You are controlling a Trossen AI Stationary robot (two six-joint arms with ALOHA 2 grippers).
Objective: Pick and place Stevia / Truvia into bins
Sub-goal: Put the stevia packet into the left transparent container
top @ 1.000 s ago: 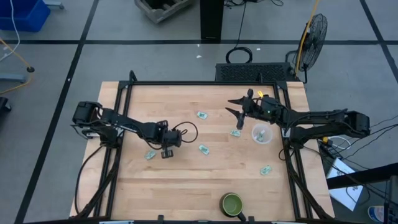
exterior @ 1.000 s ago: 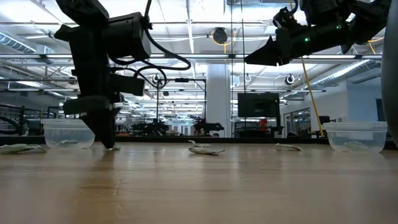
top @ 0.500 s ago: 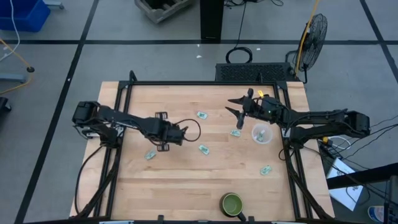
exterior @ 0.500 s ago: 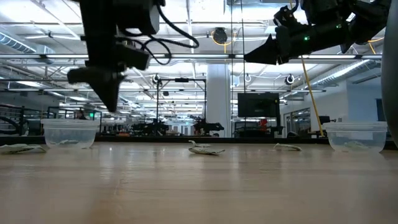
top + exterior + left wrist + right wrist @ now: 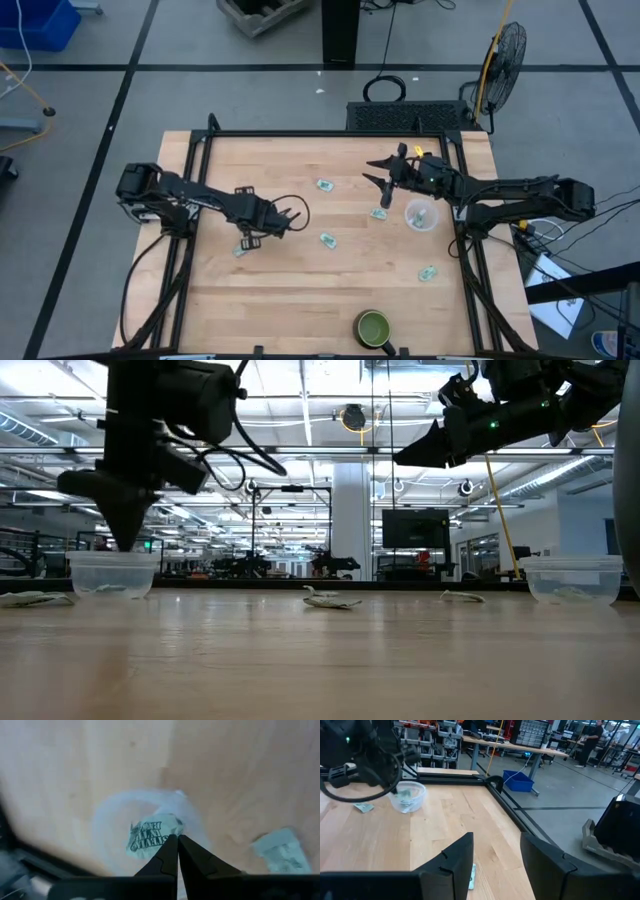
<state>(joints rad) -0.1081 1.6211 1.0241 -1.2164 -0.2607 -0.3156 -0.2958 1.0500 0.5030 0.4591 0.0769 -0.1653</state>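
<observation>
Left claw (image 5: pixel 177 838) hangs right above a bin (image 5: pixel 150 836); its rim rings the tips. One sachet (image 5: pixel 282 851) lies beside it; bare surface (image 5: pixel 300 280) beyond.

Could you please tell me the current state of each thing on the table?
Left end effector: shut on a sachet.
Right end effector: open, empty, raised.
Left cup: upright, under the left end effector.
Right cup: upright, sachet inside.
Loose sachets: lying flat.
</observation>
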